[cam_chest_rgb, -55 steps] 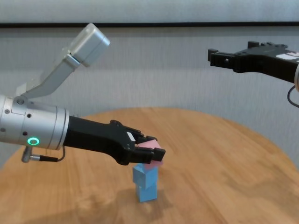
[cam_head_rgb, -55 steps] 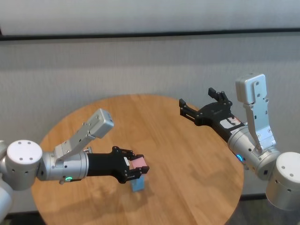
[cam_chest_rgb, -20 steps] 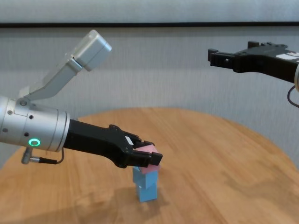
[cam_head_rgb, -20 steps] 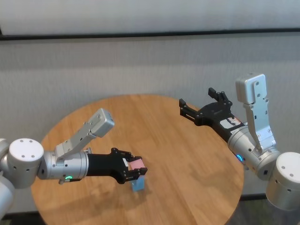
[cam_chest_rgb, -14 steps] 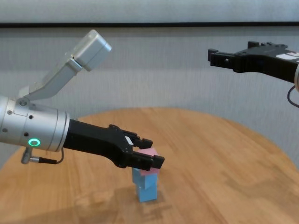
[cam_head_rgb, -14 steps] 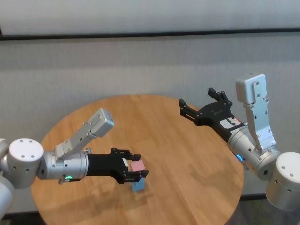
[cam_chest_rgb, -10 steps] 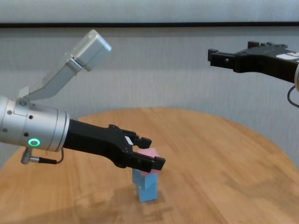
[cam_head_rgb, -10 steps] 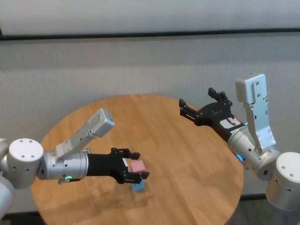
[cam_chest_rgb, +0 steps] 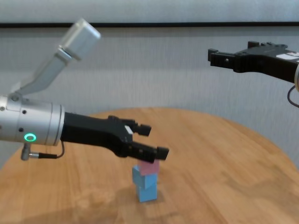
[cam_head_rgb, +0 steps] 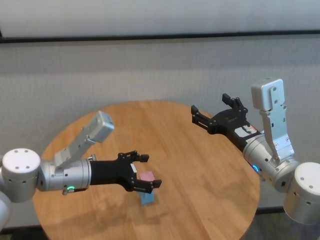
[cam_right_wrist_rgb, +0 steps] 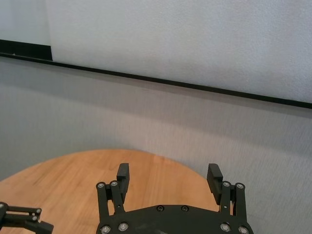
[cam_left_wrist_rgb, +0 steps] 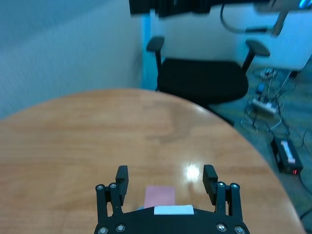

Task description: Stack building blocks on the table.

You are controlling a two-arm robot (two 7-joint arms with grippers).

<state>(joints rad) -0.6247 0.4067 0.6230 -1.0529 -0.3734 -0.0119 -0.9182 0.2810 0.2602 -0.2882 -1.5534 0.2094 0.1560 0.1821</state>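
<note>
Near the middle of the table (cam_chest_rgb: 224,154) stands a little tower of blocks: two blue blocks (cam_chest_rgb: 145,184) with the pink block (cam_chest_rgb: 149,167) on top. The left gripper (cam_chest_rgb: 152,140) hangs just above the pink block, fingers wide apart, holding nothing (the block sits a little below and between them). To me the stack looks done, so this arm only needs to lift straight away without bumping it. The right gripper (cam_head_rgb: 210,111) waits high over the far right edge, fingers apart and empty.
</note>
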